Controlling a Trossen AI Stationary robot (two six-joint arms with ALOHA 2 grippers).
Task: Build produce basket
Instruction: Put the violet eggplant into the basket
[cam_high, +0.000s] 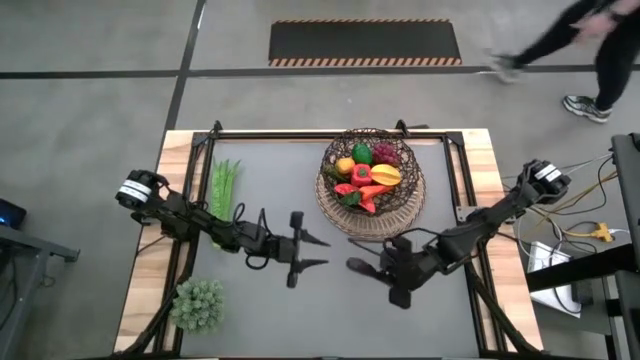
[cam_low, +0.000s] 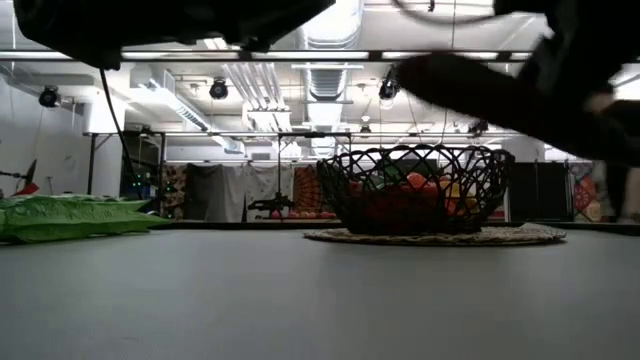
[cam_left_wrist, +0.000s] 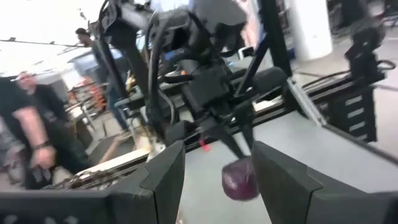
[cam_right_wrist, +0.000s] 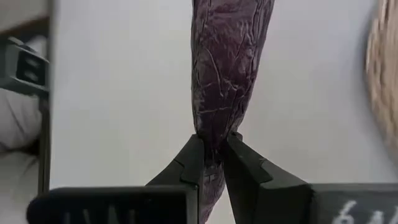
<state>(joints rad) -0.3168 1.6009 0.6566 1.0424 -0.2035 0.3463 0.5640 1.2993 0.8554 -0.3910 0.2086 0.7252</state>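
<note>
One dark eggplant (cam_right_wrist: 225, 81) is pinched by the closed right gripper (cam_right_wrist: 214, 163), to be carried next to the left gripper; the left gripper (cam_high: 312, 252) is held half-open, empty

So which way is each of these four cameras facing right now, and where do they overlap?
High view: overhead, looking straight down; both arms, left gripper, basket.
Low view: table height, level across to the basket; dark arms overhead.
Left wrist view: past its own open fingers toward the right gripper holding the eggplant.
Right wrist view: down at the table; fingers shut on the eggplant.
Shared: both wrist views show the eggplant.
</note>
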